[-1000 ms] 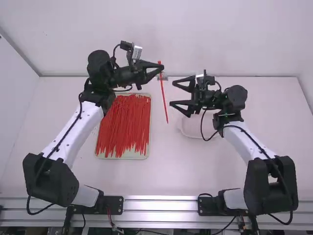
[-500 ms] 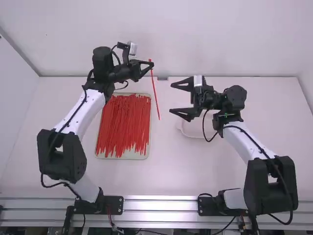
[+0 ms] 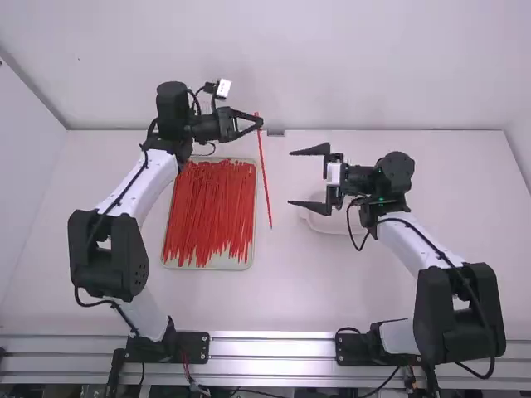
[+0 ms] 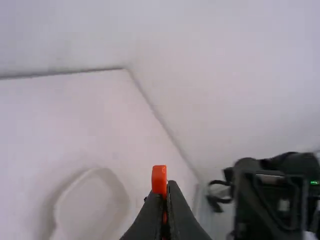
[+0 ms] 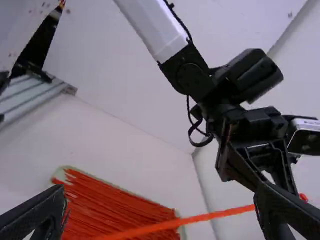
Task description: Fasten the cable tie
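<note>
left gripper [image 3: 253,123] raised over the far side of the table [image 3: 373,274], clenched on the top end of one red tie [image 3: 265,174]. tie long and straight, hanging from the shut jaws at a slight tilt, its lower end in the high view between the tray [image 3: 207,266] and the dish [image 3: 319,222]; touching the table or not, cannot tell. in the left wrist view, the tie's orange head poking out just past the closed fingertips [image 4: 179,220], the dish on the table beyond.

right gripper [image 3: 291,178] released, fingers spread wide, turned sideways toward the tie, near it but apart, by the dish's edge in the high view. in the right wrist view, the tie crossing farther off between the two spread fingers, pinched at its end by the left gripper.

tray flat on the table, left of the tie and beneath the left arm, heaped with a pile [image 3: 211,207] of red ties lying lengthwise. dish white and shallow, on the table under the right arm's wrist.
</note>
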